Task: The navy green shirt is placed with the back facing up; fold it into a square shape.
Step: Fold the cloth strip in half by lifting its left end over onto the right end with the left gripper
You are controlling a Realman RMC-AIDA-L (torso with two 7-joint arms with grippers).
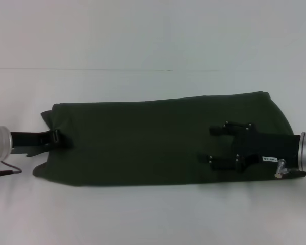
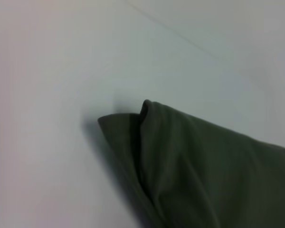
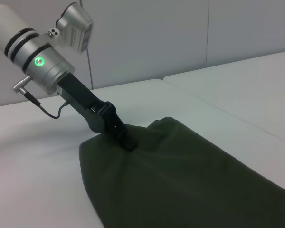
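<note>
Here, a dark olive-green shirt (image 1: 153, 140) lies on a white table (image 1: 153, 214), folded into a long band that runs from the robot's left to its right. The left gripper (image 1: 58, 138) meets the band's left end, its black fingers (image 3: 126, 140) clenched on the cloth at that edge. The right gripper (image 1: 214, 144) rests over the right part of the band, its two fingers spread wide apart and grasping nothing.
</note>
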